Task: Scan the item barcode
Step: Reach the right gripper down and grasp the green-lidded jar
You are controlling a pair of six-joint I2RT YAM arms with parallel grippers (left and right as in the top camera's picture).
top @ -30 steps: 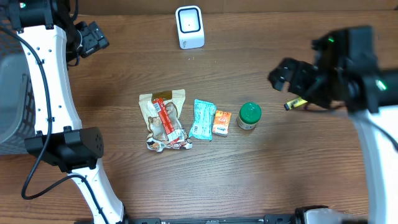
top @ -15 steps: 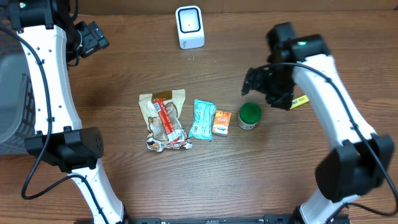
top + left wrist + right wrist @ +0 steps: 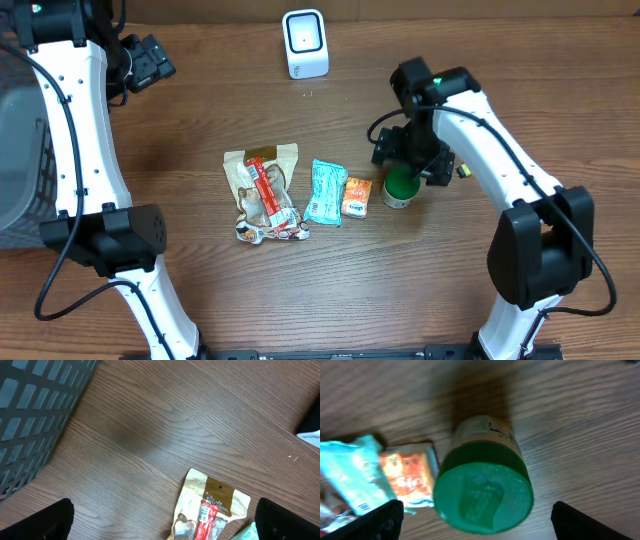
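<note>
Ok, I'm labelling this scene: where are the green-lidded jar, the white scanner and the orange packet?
green-lidded jar (image 3: 482,492), right wrist view, centre of the lid.
white scanner (image 3: 304,37), overhead view, its front window.
orange packet (image 3: 357,196), overhead view, middle of its face.

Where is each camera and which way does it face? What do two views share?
Overhead: above the table, looking down at scanner, snack pouch, green-lidded jar, basket; left arm, right arm show.
Left wrist: high, facing down at basket and pouch; left gripper's open fingertips show.
Right wrist: close above the jar, facing down; right gripper's open fingertips show.
Shared with overhead: pouch (left wrist), jar (right wrist).
</note>
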